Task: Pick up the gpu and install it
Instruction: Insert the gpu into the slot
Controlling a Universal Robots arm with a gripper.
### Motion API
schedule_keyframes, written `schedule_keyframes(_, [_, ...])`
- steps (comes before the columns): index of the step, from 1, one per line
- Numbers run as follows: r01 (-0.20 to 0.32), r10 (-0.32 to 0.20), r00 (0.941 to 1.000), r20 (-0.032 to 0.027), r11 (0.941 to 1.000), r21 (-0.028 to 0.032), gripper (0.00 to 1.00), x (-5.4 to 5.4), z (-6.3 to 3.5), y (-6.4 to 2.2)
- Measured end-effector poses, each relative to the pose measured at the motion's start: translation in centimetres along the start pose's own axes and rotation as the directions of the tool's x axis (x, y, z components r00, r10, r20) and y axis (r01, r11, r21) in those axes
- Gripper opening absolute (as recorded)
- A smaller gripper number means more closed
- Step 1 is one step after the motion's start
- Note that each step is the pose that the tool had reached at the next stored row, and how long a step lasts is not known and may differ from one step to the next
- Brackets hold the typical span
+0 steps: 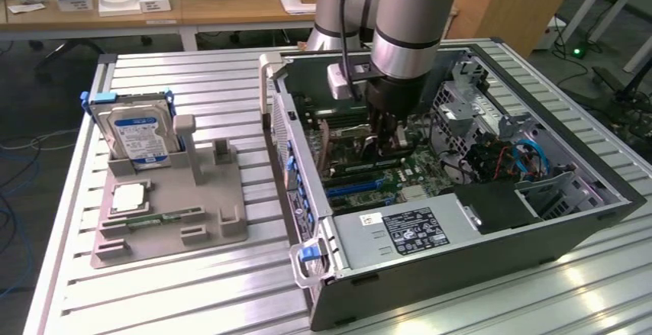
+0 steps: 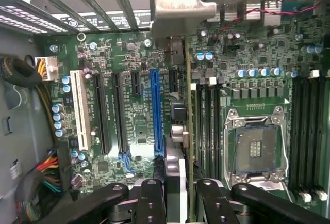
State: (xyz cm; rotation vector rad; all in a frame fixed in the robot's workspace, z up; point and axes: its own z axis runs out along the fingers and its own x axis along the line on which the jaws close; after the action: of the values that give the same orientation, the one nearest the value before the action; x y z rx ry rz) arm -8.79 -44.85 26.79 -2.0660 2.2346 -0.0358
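Note:
My gripper [image 1: 392,143] reaches down into the open computer case [image 1: 305,198] and is shut on the gpu [image 2: 189,131]. In the wrist view the card is edge-on: a thin green board edge with black parts on one side and a silver metal bracket [image 2: 180,7] at its far end. The black fingers [image 2: 151,203] clamp it from both sides, and the gripper [image 2: 181,206] sits over the motherboard [image 2: 134,131]. The card hangs just beside the long blue slot [image 2: 156,113], on the CPU socket's side. Whether its edge touches the board is hidden.
A CPU socket [image 2: 256,144] and memory slots [image 2: 304,136] lie beside the card. Bundled cables [image 2: 44,177] and the power supply [image 1: 408,232] crowd the case. On the exterior view's left, a grey fixture [image 1: 204,213] holds a hard drive [image 1: 140,136], a chip [image 1: 130,196] and a memory stick [image 1: 163,219].

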Motion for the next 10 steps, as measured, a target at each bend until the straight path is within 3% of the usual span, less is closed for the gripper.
schedule_keyframes(10, [0.002, -0.002, 1.0000, 0.0019, 1.0000, 0.0010, 0.28, 0.56, 0.63, 0.26])
